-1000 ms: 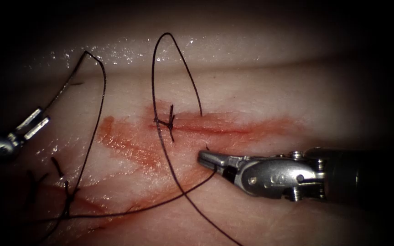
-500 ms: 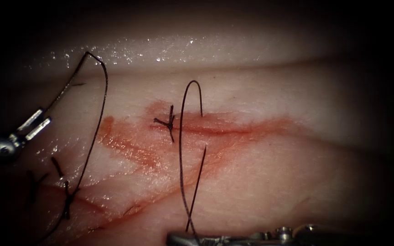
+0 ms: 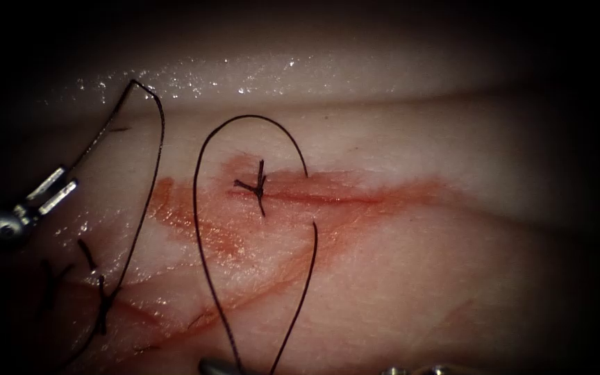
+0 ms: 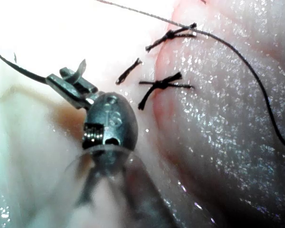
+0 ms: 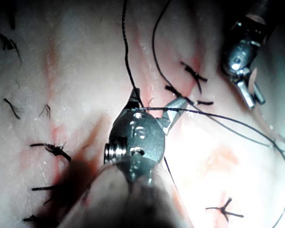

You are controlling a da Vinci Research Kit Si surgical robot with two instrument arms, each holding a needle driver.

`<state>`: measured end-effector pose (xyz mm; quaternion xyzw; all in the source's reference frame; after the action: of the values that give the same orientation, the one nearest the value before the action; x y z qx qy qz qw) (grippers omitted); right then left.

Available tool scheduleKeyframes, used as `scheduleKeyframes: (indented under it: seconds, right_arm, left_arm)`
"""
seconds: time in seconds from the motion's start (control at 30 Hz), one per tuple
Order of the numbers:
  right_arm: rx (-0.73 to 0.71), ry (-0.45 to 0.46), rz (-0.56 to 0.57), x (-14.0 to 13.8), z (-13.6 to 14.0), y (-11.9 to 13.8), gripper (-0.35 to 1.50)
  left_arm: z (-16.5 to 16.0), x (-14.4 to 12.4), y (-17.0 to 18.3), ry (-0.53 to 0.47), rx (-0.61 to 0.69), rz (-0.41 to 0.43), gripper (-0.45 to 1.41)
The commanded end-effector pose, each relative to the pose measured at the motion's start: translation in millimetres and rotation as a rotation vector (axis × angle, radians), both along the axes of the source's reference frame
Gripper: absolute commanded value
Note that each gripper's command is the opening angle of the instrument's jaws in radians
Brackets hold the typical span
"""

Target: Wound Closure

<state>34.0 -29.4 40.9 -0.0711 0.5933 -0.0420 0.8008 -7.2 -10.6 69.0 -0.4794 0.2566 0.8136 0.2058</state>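
Viewing from my console and right wrist camera: right tool [image 5: 156, 97] nearest, jaws spread, thread [image 3: 196, 208] crossing between them. Thread loops round knot [image 3: 258, 186] at left end of cut [image 3: 328, 199]. Farther off, left of cut, is left tool [image 3: 55, 186] — jaws narrowly apart, thread touching upper tip.

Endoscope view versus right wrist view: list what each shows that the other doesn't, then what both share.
Endoscope: thread loops round the knotted stitch at the cut. Right wrist: right tool jaws open, thread lying across, gripping nothing; further stitches. Both: the tissue, both tools' tips, thread running to the left tool; whether it grips it is unclear. The needle's place cannot be told.
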Motion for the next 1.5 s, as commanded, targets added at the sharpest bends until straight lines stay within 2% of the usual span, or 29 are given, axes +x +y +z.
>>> scheduleKeyframes:
  seconds: [0.03, 0.27, 0.4, 0.5, 0.63, 0.73, 0.77, 0.8, 0.83, 0.87, 0.9, 1.03, 1.17, 1.5]
  right_arm:
    - [-0.003, -0.003, 0.018, -0.8, 1.9, 1.7, 1.40]
    - [-0.016, -0.019, 0.046, -4.0, 6.1, 5.0, 1.41]
    - [-0.027, -0.038, 0.057, -4.5, 8.5, 6.0, 1.43]
    - [-0.044, -0.074, 0.061, -4.4, 12.5, 7.2, 1.45]
    - [-0.061, -0.102, 0.062, -4.5, 15.7, 8.1, 1.41]
    - [-0.067, -0.106, 0.062, -4.6, 16.5, 8.2, 1.30]
    - [-0.069, -0.110, 0.061, -4.7, 16.8, 8.2, 1.18]
    - [-0.070, -0.115, 0.053, -4.9, 16.9, 8.0, 0.74]
    - [-0.068, -0.125, 0.043, -5.0, 17.0, 7.8, 0.35]
    - [-0.066, -0.132, 0.033, -5.0, 17.0, 7.7, -0.13]
    - [-0.063, -0.136, 0.018, -5.1, 17.0, 7.5, -0.35]
    - [-0.052, -0.128, -0.028, -5.0, 16.0, 6.0, -0.35]
    - [-0.041, -0.125, -0.071, -4.7, 13.8, 3.9, -0.35]
    - [-0.010, -0.062, -0.177, -2.7, 5.2, -2.3, -0.35]
  left_arm:
    - [0.7, -0.5, -0.2, -0.002, 0.000, 0.001, -0.45]
    - [0.7, -0.6, -0.2, 0.001, 0.001, 0.002, -0.45]
    - [0.9, -0.6, -0.3, 0.003, 0.002, 0.002, -0.45]
    - [0.9, -0.7, -0.3, 0.003, 0.001, 0.002, -0.45]
    - [1.0, -0.7, -0.3, 0.005, 0.002, 0.003, -0.45]
    - [1.0, -0.7, -0.3, 0.005, 0.002, 0.003, -0.45]
    - [1.0, -0.7, -0.3, 0.005, 0.002, 0.003, -0.45]
    - [1.0, -0.7, -0.3, 0.005, 0.002, 0.003, -0.45]
    - [1.0, -0.7, -0.3, 0.003, 0.002, 0.005, -0.45]
    - [1.0, -0.8, -0.3, 0.003, 0.002, 0.005, -0.45]
    - [1.0, -0.8, -0.3, 0.003, 0.002, 0.005, -0.45]
    - [1.0, -0.8, -0.3, 0.003, 0.002, 0.005, -0.45]
    - [1.0, -0.8, -0.4, 0.003, 0.002, 0.005, -0.45]
    - [1.0, -0.8, -0.4, 0.004, 0.002, 0.005, -0.45]
